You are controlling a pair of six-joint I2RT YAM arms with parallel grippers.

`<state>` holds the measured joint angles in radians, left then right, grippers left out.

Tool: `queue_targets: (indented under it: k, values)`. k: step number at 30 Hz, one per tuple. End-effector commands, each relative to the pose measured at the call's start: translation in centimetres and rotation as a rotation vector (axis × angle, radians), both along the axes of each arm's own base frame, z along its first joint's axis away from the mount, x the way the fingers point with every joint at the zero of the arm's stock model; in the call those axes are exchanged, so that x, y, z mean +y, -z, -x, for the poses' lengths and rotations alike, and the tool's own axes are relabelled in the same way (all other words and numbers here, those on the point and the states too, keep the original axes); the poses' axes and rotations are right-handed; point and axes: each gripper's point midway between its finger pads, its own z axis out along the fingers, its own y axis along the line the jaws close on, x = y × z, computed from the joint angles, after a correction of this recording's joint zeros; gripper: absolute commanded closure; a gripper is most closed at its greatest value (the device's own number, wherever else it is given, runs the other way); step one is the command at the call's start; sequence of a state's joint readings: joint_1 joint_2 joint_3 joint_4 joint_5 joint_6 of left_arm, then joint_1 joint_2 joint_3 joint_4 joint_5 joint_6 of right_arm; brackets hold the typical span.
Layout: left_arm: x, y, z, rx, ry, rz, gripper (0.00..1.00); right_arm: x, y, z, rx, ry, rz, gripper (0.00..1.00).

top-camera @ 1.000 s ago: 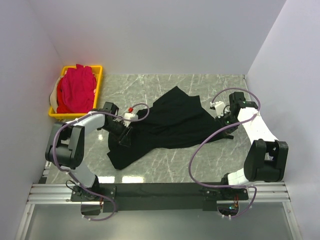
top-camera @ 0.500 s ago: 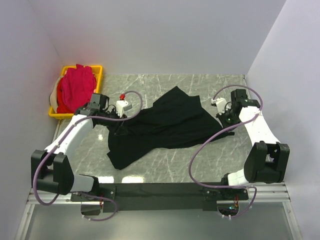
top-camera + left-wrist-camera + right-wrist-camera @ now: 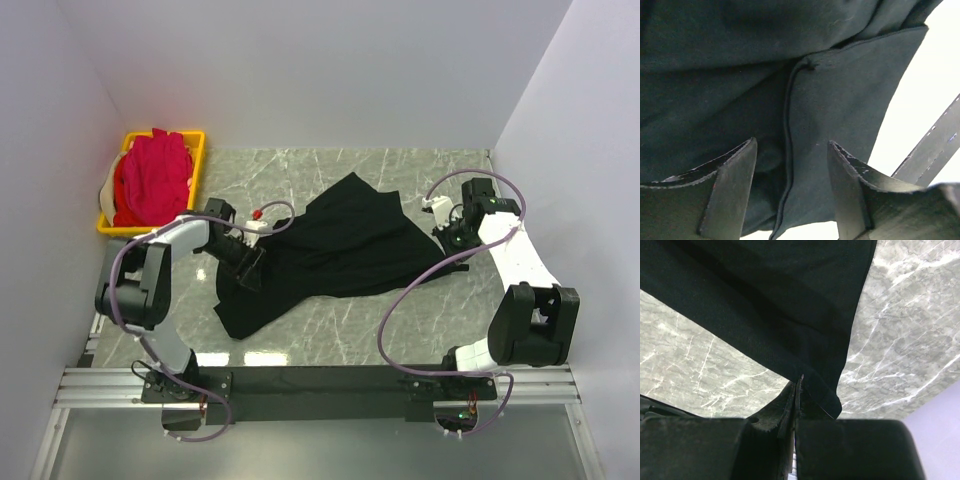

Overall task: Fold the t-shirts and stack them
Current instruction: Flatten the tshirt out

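A large black t-shirt (image 3: pixel 335 250) lies crumpled across the middle of the marble table. My left gripper (image 3: pixel 247 268) is open over its left part; in the left wrist view the fingers (image 3: pixel 727 185) straddle a hemmed edge of the black cloth (image 3: pixel 840 100). My right gripper (image 3: pixel 447 238) is shut on the shirt's right edge; the right wrist view shows the black hem (image 3: pixel 805 345) pinched between the closed jaws. Magenta-pink t-shirts (image 3: pixel 152 178) are piled in the yellow crate (image 3: pixel 197 160) at the back left.
White walls enclose the table on three sides. The crate stands in the back left corner beside the left arm. Bare marble (image 3: pixel 350 335) shows in front of the black shirt and at the back right (image 3: pixel 450 165).
The left arm swung left toward the crate, then came back down onto the shirt's left part. The right gripper stayed on the shirt's right edge.
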<state>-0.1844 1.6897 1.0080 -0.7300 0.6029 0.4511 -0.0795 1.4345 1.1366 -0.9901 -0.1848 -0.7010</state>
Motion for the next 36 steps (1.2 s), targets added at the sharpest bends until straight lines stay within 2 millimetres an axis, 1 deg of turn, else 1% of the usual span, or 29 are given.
queue_targets:
  k: [1,5,10,12,14,19,21,25,27,28,29,30,31,32,34,35,36]
  values:
    - [-0.2,-0.4,-0.4,0.006,0.035,0.011,0.38,-0.2,-0.8,-0.2,-0.021,0.001,0.000,1.00]
    - [-0.8,-0.3,0.9,0.053,0.065,0.053,0.43,-0.4,-0.4,-0.1,-0.014,0.002,0.007,1.00]
    - [-1.5,-1.8,1.3,0.017,0.079,0.105,0.45,-0.4,-0.4,-0.2,-0.008,-0.001,0.009,1.00]
    - [-1.7,-2.2,1.7,0.014,0.088,0.108,0.49,-0.4,-0.4,-0.2,-0.010,-0.001,0.010,1.00]
    - [-1.9,-2.3,1.9,0.018,0.102,0.111,0.55,-0.4,-0.5,-0.2,-0.010,0.001,0.010,1.00]
    - [-2.0,-2.3,2.2,0.018,0.115,0.109,0.64,-0.4,-0.4,-0.3,-0.009,0.002,0.010,1.00]
    - [-2.0,-2.0,2.2,0.027,0.117,0.105,0.64,-0.4,-0.4,-0.3,-0.006,0.002,0.008,1.00]
    - [-1.9,-1.1,2.5,0.050,0.124,0.078,0.59,-0.5,-0.3,-0.2,-0.005,0.001,0.011,1.00]
    - [-1.8,-0.8,2.6,0.056,0.122,0.069,0.60,-0.5,-0.3,-0.2,-0.008,0.002,0.015,1.00]
    - [-1.9,-0.7,2.4,0.050,0.121,0.067,0.63,-0.5,-0.2,-0.2,-0.006,0.004,0.014,1.00]
    - [-1.7,-0.6,2.3,0.047,0.116,0.056,0.71,-0.5,-0.3,-0.2,-0.009,0.004,0.016,1.00]
    - [-1.7,-0.6,2.2,0.046,0.103,0.048,0.75,-0.5,-0.3,-0.2,-0.009,0.004,0.014,1.00]
    - [-1.6,-0.6,2.0,0.041,0.098,0.042,0.90,-0.5,-0.5,-0.3,-0.015,0.005,0.013,1.00]
    - [-1.5,-0.9,1.7,0.021,0.093,0.033,0.98,-0.5,-0.7,-0.4,-0.026,0.005,0.014,1.00]
    - [-1.2,-1.9,0.7,-0.014,0.056,0.038,0.99,-0.5,-1.3,-0.8,-0.046,0.009,0.014,1.00]
    - [-1.1,-3.5,-0.4,-0.060,0.043,0.049,0.99,-0.6,-1.7,-1.0,-0.061,0.014,0.015,1.00]
    - [-0.4,-4.8,-1.5,-0.088,0.011,0.066,0.99,-0.5,-2.2,-1.3,-0.076,0.023,0.010,1.00]
